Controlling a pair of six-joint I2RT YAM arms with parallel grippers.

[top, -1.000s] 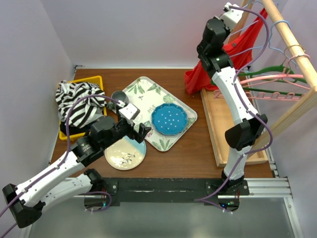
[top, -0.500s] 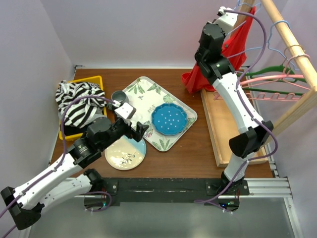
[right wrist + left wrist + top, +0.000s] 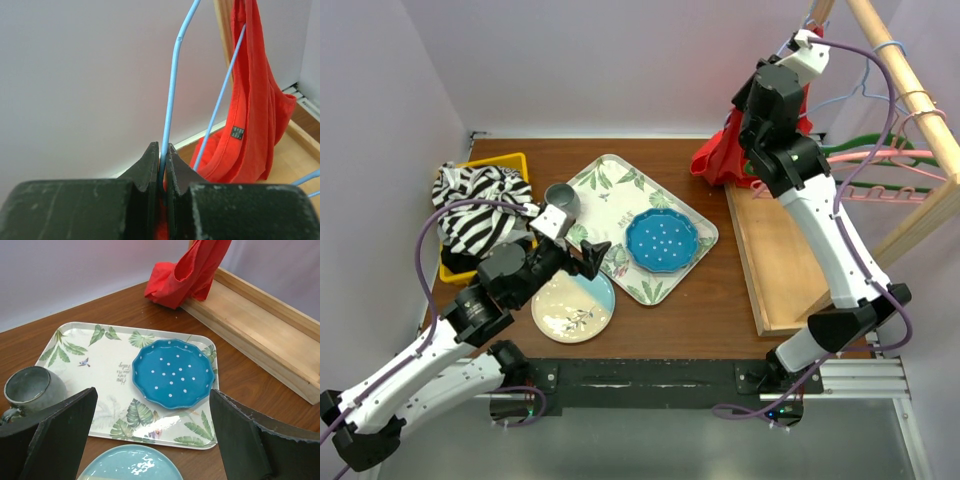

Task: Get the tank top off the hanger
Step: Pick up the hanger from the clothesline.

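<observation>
Tank top [image 3: 718, 158] droops red near far-right edge of tabletop [image 3: 710, 310]; R pincer [image 3: 161, 150] clamped on blue hanger [image 3: 172, 85] wire; L pincer [image 3: 152, 391] wide open by tray [image 3: 115, 347], room around.

White shells over black joints on left arm [image 3: 420, 360] and right arm [image 3: 820, 215]; purple cables [image 3: 420, 262] looped alongside. Wedge-shaped matte-black fingers [image 3: 55, 435] on the left end effector [image 3: 152, 395], scuffed grey at the edges. Possibly tiny green lights at the black bases [image 3: 785, 385].

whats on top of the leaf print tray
A blue dotted plate lies on the tray, hiding the print beneath. A grey mug stands at its left corner; on or beside, unclear.
</observation>
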